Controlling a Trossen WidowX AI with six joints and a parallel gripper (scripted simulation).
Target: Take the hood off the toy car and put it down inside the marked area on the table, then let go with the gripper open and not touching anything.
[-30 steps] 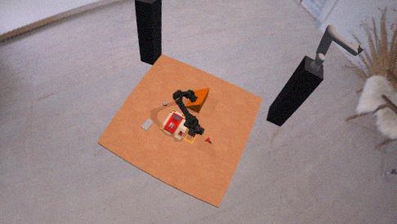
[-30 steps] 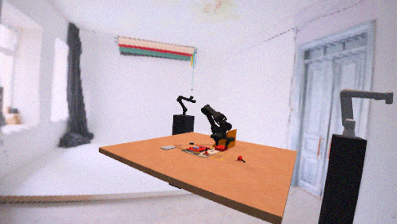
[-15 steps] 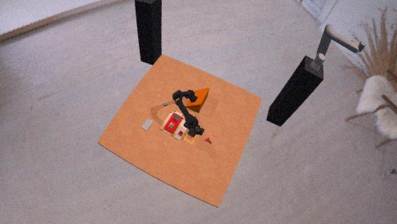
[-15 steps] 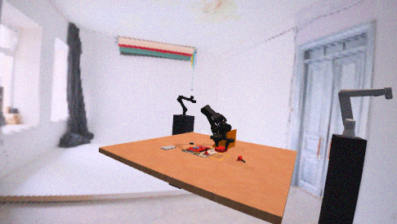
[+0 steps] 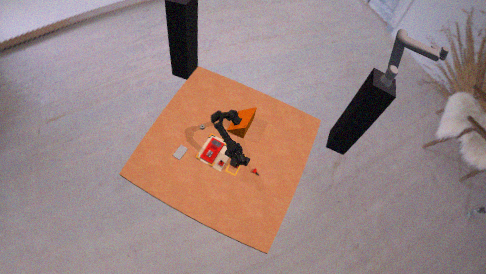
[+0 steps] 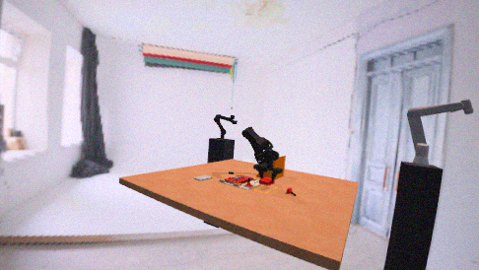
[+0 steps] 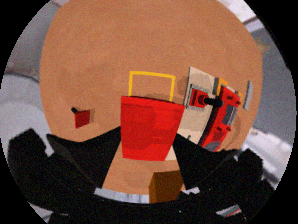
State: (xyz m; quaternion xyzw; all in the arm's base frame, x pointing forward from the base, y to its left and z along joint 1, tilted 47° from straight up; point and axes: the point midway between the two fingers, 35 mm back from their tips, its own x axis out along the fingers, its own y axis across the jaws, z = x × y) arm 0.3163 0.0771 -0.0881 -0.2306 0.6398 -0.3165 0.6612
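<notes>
Yellow outline [image 5: 232, 174] [image 7: 152, 74] near table's [image 5: 270, 200] [image 6: 237, 217] [image 7: 150, 35] middle, car [image 5: 212, 150] [image 6: 239, 181] [image 7: 220, 120] beside it; red hood [image 6: 266, 180] [image 7: 151, 129] between widely spread pincer [image 5: 244, 161] [image 6: 266, 177] [image 7: 148, 131] fingers, gripped

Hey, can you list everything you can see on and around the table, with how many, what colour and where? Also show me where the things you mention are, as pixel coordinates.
table [image 5: 170, 175] [image 6: 207, 197]: one, orange-brown, centre
red hood [image 6: 266, 180] [image 7: 151, 129]: one, red, between the gripper's fingers
toy car [image 5: 212, 150] [image 7: 196, 121]: one, red and cream, on the table
marked area [image 5: 228, 173] [image 7: 131, 84]: one, yellow outline, beside the car
small red piece [image 5: 255, 171] [image 6: 290, 190] [image 7: 82, 119]: one, red with black, past the outline
flat plate [image 5: 180, 152] [image 6: 202, 177]: one, grey, beyond the car's other side
wedge block [image 5: 247, 117] [image 6: 281, 165]: one, orange, near the arm
pedestals [image 5: 361, 112] [image 6: 416, 212]: two, black, off the table
arm on the table [image 5: 217, 133] [image 6: 257, 144]: one, black
gripper [image 7: 148, 131]: one, black, shut on the hood
</notes>
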